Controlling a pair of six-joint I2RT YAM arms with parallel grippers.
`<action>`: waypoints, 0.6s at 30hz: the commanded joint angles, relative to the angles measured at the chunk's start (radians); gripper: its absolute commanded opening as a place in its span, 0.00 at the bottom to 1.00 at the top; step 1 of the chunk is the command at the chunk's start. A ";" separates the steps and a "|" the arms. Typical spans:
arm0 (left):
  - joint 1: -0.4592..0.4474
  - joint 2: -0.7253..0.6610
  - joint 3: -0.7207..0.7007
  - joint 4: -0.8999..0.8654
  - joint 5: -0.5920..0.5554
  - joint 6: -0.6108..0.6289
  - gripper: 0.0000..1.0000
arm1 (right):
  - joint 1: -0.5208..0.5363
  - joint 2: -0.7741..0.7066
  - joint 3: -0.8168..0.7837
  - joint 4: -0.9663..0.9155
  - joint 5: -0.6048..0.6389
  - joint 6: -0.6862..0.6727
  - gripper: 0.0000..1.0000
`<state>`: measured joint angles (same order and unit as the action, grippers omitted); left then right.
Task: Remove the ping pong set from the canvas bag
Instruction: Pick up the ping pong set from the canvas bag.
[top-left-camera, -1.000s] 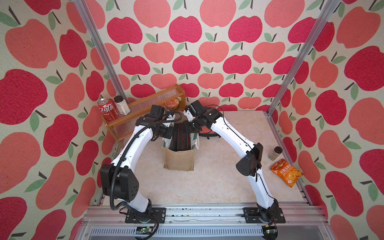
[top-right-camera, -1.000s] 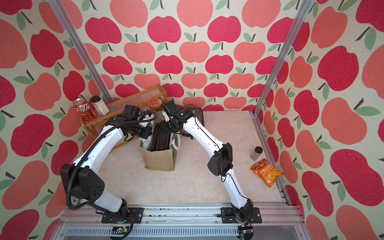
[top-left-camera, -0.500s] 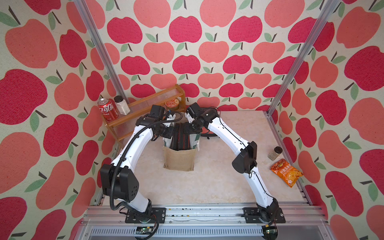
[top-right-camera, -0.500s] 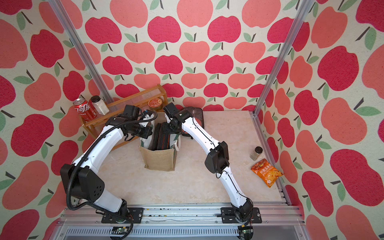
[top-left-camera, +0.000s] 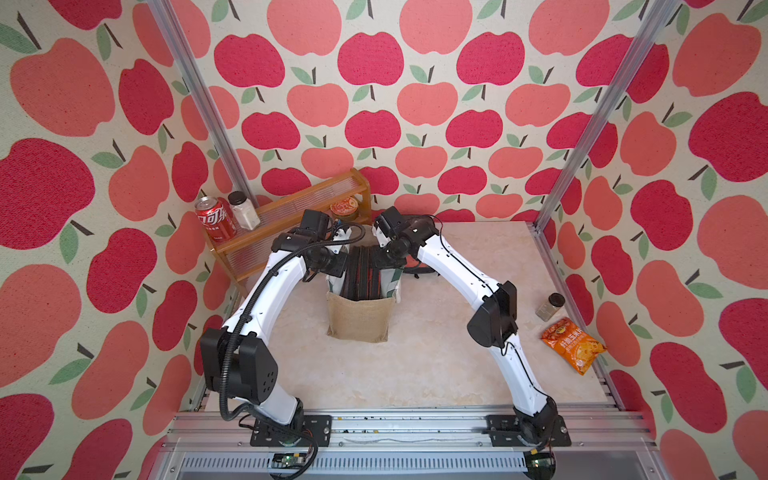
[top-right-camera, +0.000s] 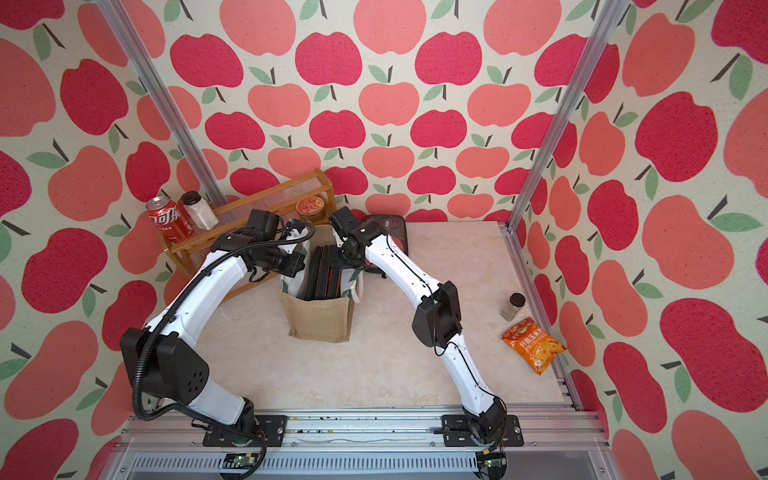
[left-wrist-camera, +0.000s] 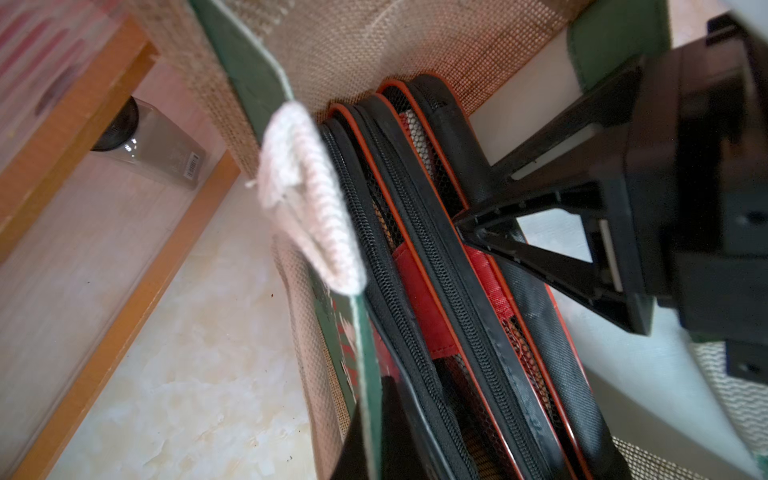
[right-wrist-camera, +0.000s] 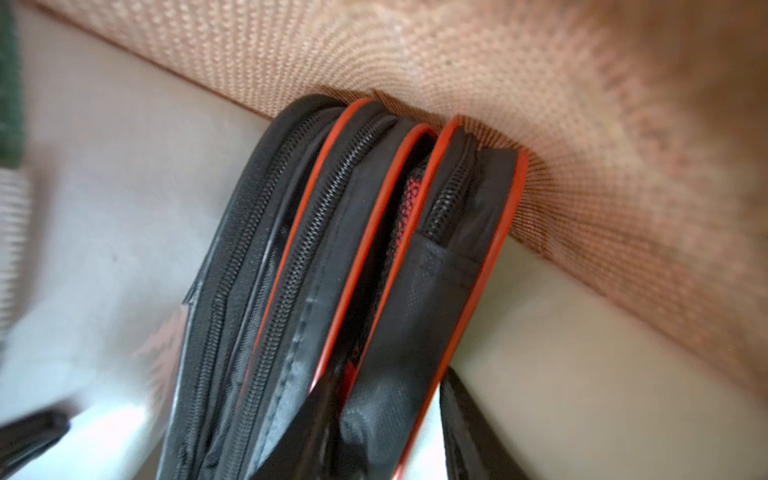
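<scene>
in both top views the bag (top-left-camera: 360, 318) stands on the bench (top-left-camera: 436, 365), the set (top-left-camera: 365, 274) upright inside, between both hands.

left wrist: left hand (left-wrist-camera: 376, 432) clamped on the bag's rim.

right wrist: right hand (right-wrist-camera: 386, 419) straddles the set's outer pocket; grip unclear.

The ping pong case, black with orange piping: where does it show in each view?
Top views: ping pong case stands on edge inside the canvas bag, between the arms.
Left wrist: centre, running to the lower edge.
Right wrist: fills the centre.
Shared landmark: the bag's tan burlap wall.
</scene>
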<state>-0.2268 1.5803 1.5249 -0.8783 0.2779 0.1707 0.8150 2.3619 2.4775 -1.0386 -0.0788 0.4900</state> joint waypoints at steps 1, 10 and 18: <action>0.010 -0.014 0.009 0.021 -0.002 -0.010 0.00 | -0.021 0.056 0.045 -0.118 0.060 -0.036 0.42; 0.008 -0.011 0.011 0.022 -0.003 -0.008 0.00 | 0.015 0.191 0.196 -0.267 0.040 -0.111 0.43; 0.003 -0.002 0.015 0.022 -0.003 -0.008 0.00 | 0.045 0.222 0.172 -0.323 0.074 -0.161 0.44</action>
<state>-0.2264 1.5803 1.5249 -0.8783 0.2783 0.1707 0.8459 2.5046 2.6781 -1.1858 -0.0380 0.3828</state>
